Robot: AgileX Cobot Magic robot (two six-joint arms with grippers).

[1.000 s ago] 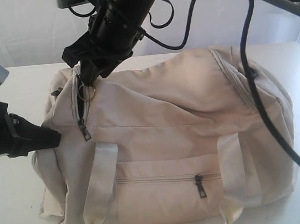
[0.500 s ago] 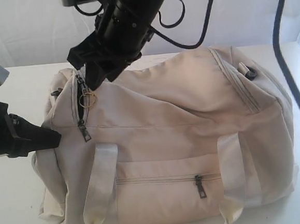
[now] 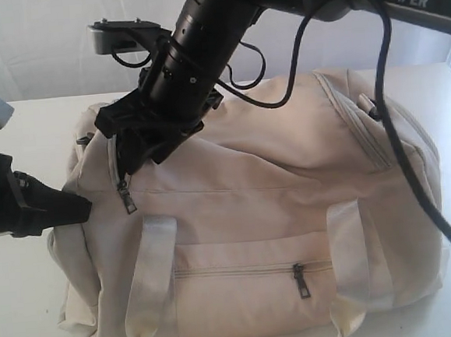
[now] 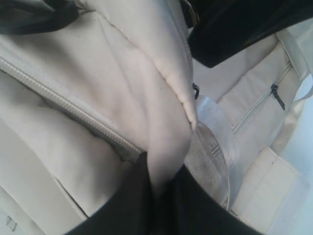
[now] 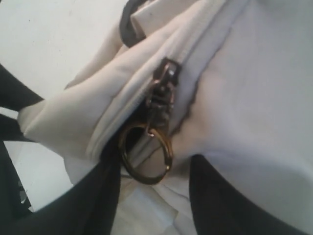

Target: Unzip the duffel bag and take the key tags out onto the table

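The cream duffel bag [image 3: 273, 180] lies on the white table [image 3: 18, 310], its main zipper mostly closed. My right gripper [image 3: 135, 156] reaches across to the bag's left end. In the right wrist view it is open [image 5: 154, 196], with the brass ring of a dark zipper pull [image 5: 146, 156] hanging between its black fingers [image 5: 98, 196]. My left gripper [image 3: 78, 205] is at the bag's left end, shut on a fold of bag fabric [image 4: 164, 183]. The key tags are hidden.
A second dark zipper pull [image 3: 125, 197] hangs just below the right gripper. The front pocket zip pull [image 3: 300, 280] sits between two pale webbing straps [image 3: 152, 276]. The right arm's black cable [image 3: 397, 170] drapes across the bag's right side.
My right gripper has dropped lower over the bag's left end and now covers the zipper ring that hung below its fingers before. The left gripper has not moved.
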